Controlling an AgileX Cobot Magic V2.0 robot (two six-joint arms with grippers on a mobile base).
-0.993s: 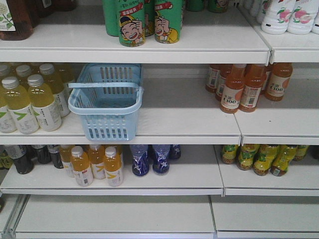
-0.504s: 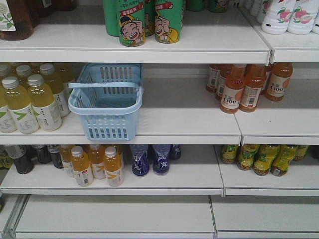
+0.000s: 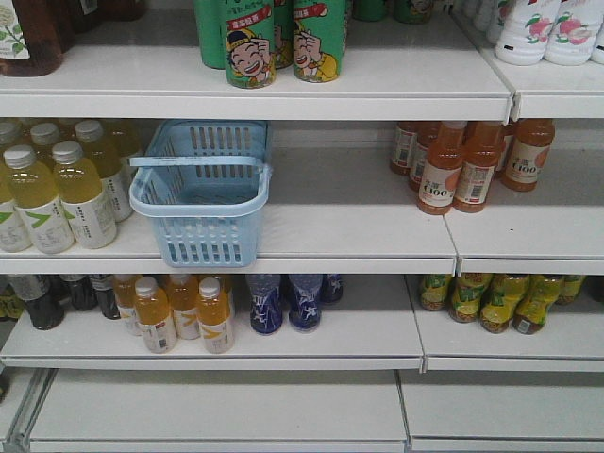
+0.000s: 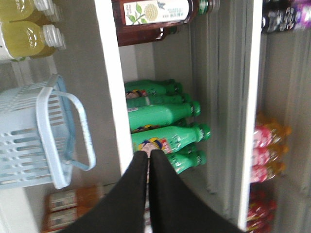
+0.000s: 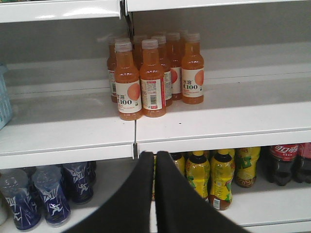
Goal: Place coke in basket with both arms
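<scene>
Fingers together, nothing held, on left gripper (image 4: pixel 149 155) and right gripper (image 5: pixel 155 155). Mid-shelf basket (image 3: pixel 203 241) at 9 o'clock in front view. Coke in view. Right arm should go for the dark cola bottles (image 5: pixel 284 162) at 4 o'clock.

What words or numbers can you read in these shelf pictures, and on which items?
"C100": white labels on the orange bottles.
Red banner on the green bottles: characters too blurred to read.
Red label on the dark cola bottles: white script, "可口可乐".
All other labels: too small.
</scene>
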